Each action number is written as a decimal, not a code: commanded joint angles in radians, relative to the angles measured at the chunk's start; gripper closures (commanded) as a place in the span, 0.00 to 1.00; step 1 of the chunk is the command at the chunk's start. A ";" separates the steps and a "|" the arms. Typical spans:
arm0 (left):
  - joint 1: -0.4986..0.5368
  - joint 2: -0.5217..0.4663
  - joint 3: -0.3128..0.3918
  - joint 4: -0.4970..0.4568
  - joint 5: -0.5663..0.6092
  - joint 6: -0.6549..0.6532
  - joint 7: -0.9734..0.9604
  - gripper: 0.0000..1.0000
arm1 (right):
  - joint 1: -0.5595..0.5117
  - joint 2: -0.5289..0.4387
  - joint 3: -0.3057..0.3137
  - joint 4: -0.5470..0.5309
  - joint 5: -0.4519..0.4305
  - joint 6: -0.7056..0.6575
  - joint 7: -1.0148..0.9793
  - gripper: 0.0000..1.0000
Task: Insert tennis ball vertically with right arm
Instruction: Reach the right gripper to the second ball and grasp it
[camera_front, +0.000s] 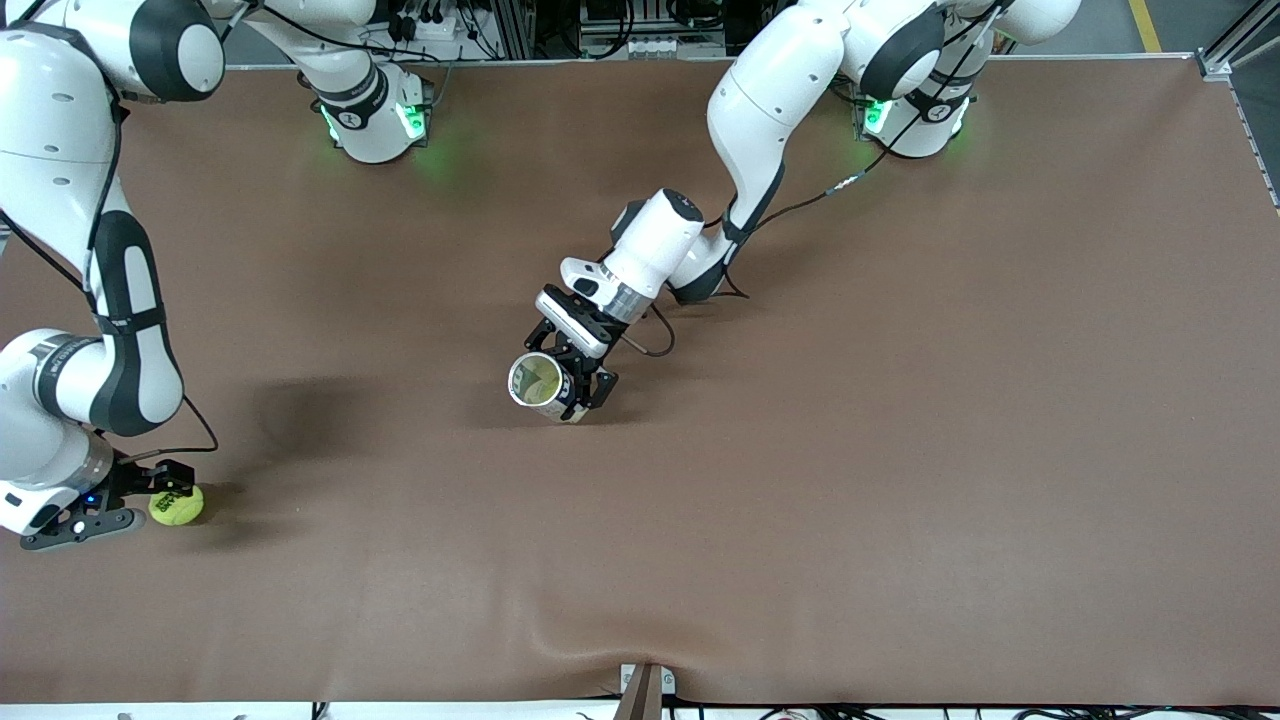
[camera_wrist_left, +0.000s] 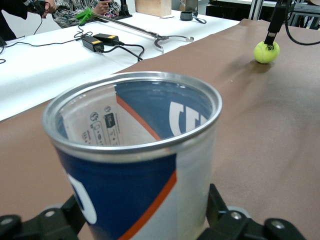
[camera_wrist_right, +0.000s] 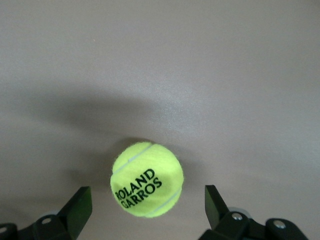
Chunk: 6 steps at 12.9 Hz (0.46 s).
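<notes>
Toward the right arm's end of the brown table cover (camera_front: 900, 450), one yellow tennis ball (camera_front: 176, 505) lies on the surface, with the right gripper (camera_front: 150, 500) low over it from its nine o'clock, fingers (camera_wrist_right: 77, 210) spread apart on either side without touching it. Up at the ball's two o'clock, near the table's middle, the left gripper (camera_front: 578, 385) is clamped on the single open-topped can (camera_front: 537, 382), blue and white. Two arms in all stand at the twelve o'clock edge, and a white bench with cables (camera_wrist_left: 107, 42) adjoins the cover.

Tennis ball (camera_wrist_right: 147, 179) — black print reads "ROLAND GARROS".
</notes>
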 joint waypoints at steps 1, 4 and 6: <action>-0.010 -0.001 0.005 0.007 -0.024 0.016 0.000 0.00 | -0.022 0.033 0.022 0.023 0.022 0.044 -0.032 0.00; -0.010 -0.004 0.005 0.005 -0.027 0.019 0.000 0.00 | -0.022 0.071 0.022 0.024 0.030 0.124 -0.031 0.00; -0.012 -0.004 0.005 0.005 -0.027 0.020 0.000 0.00 | -0.024 0.070 0.022 0.024 0.032 0.124 -0.032 0.00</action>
